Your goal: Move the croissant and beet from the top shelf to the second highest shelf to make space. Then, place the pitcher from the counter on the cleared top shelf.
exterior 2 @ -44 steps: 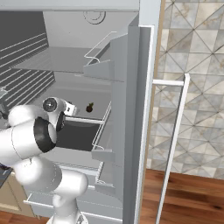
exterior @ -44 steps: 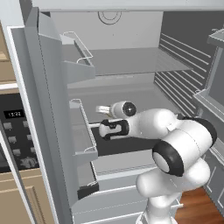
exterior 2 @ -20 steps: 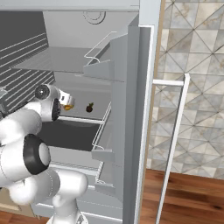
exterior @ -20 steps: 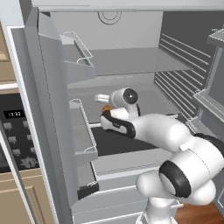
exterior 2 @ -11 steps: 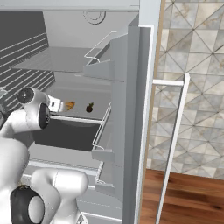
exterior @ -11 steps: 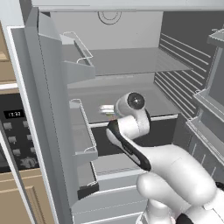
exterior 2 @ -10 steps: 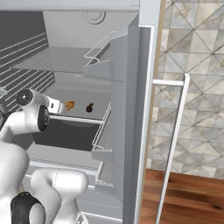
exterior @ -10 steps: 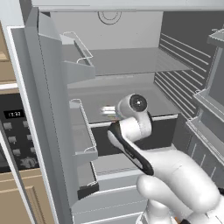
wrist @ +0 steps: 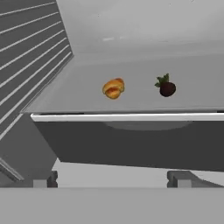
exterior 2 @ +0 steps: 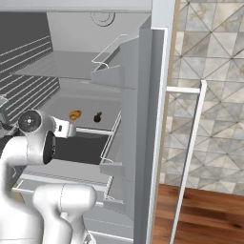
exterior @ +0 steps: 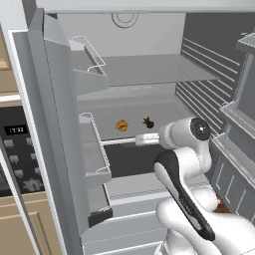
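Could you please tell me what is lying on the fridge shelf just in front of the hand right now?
The croissant and the beet lie apart on the shelf; nothing covers them. A dark space shows beneath it.

small lit digits on oven display (exterior: 16,130), illegible

On the lower fridge shelf (wrist: 65,94) the croissant (wrist: 113,88) and the beet (wrist: 166,86) lie apart, seemingly nearer the front edge than the back wall.

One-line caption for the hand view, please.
Open gripper faces the croissant and beet, side by side and apart on a fridge shelf.
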